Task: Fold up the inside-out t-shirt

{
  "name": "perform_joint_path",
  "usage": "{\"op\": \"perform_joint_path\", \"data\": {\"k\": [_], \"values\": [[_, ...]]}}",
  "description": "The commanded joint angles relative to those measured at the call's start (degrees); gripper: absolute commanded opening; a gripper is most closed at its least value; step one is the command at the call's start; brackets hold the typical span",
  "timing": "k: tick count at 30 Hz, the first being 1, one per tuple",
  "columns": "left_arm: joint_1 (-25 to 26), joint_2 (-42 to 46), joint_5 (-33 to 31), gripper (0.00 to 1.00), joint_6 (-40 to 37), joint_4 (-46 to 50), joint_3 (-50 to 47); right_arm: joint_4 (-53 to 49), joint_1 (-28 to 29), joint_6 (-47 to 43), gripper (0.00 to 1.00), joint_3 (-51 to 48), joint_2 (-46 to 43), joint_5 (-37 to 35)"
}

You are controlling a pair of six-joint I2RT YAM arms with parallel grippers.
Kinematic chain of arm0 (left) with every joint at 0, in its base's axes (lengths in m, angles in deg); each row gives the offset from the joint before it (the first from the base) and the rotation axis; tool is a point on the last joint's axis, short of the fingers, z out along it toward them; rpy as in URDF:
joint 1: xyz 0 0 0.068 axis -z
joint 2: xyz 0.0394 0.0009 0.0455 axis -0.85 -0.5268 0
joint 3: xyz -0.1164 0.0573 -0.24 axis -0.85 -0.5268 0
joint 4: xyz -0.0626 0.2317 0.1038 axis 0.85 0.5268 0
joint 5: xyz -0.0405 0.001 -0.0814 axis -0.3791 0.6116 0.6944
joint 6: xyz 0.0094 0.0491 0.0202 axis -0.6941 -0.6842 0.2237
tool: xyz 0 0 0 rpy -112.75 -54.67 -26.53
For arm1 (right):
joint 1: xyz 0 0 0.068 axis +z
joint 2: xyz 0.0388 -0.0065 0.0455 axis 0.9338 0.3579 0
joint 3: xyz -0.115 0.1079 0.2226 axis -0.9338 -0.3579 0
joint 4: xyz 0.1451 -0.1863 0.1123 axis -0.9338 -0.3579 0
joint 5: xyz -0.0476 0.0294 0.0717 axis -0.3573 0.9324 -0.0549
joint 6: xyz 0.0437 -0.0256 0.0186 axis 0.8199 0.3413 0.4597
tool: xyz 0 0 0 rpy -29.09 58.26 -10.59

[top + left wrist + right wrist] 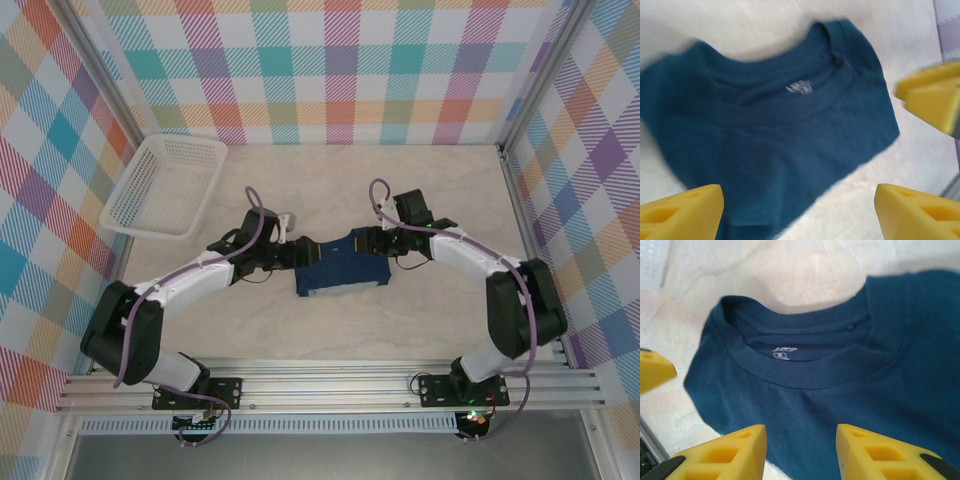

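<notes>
**A:** Reading from the left, what comes first?

**B:** The white basket (165, 185), at the far left of the table (420, 330) and well apart from the work. Next is the left gripper (797, 195). Its jaws are released and stand wide, with nothing between them. It hangs over the left edge of the t-shirt (343, 268).

**A:** And the shirt itself?

**B:** It lies mid-table between the two grippers, gathered into a compact dark blue block. The collar faces the far side and the neck label (782, 352) is exposed.

**A:** And the right side?

**B:** The right gripper (800, 435) has its jaws parted more narrowly, and nothing is pinched. The cloth lies flat beneath the gap.

**A:** What could go wrong from here?

**B:** Three hazards, by judgement.
- **(a) Fingers colliding.** The grippers are near one another over the collar, and a yellow finger of each shows in the other's wrist view. If both moved inward together, the fingers could collide.
- **(b) Dragging the fold open.** The cotton is soft, so a finger travelling low could catch the top layer and pull the fold open.
- **(c) Peeling the block apart.** A pinch that took only the upper layer would peel the block apart rather than move it whole.

The left wrist view is blurred, so I cannot tell whether anything touches that edge.
</notes>
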Motion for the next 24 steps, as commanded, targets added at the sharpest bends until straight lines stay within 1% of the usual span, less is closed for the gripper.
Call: {"op": "perform_joint_path", "data": {"k": [1, 3, 5, 9, 12, 14, 16, 19, 21, 23, 24], "values": [[1.57, -2.84, 8.01, 0.79, 2.91, -5.72, 0.77, 2.72, -0.36, 4.01, 0.4, 0.13, 3.39, 3.58], [1.8, -4.48, 8.3, 0.78, 3.28, -6.31, 0.96, 0.56, -0.35, 4.27, 0.38, 0.95, 5.7, 2.17], [1.76, -5.55, 6.81, 0.78, 2.64, -5.78, 0.76, -1.05, -0.36, 3.94, 0.36, 1.08, 7.39, 0.54], [0.9, -8.61, -0.16, 0.77, -0.26, 0.09, 0.97, -4.73, -0.44, 3.12, 0.34, 1.07, 9.84, -3.22], [-0.17, -9.64, -5.64, 0.76, -1.49, 5.38, 0.3, -6.57, -0.44, 1.66, 0.34, 1.15, 10.09, -5.65], [-0.74, -9.32, -8.36, 0.76, -2.21, 6.74, -0.99, -7.05, -0.44, 0.29, 0.35, 1.46, 10.03, -5.95], [-1.23, -8.84, -9.93, 0.77, -3.19, 7.79, -1.27, -7.1, -0.44, -1.47, 0.37, 2.18, 9.65, -4.62], [-1.37, -6.27, -10.73, 0.78, -4.53, 9.18, -0.42, -7.3, -0.44, -3.54, 0.39, 3.01, 7.11, -2.03], [-1.36, -2.99, -10.52, 0.78, -4.38, 11.1, -0.7, -7.76, -0.44, -4.22, 0.41, 2.69, 4.15, -2.03], [-1.2, 1.0, -8.23, 0.78, -3.49, 10.61, -1.56, -8.28, -0.45, -4.53, 0.43, 1.88, 1.35, -2.49], [-0.87, 3.13, -6.09, 0.78, -2.89, 10.22, -2.19, -8.27, -0.44, -4.43, 0.43, 1.47, 0.14, -2.73]]}}
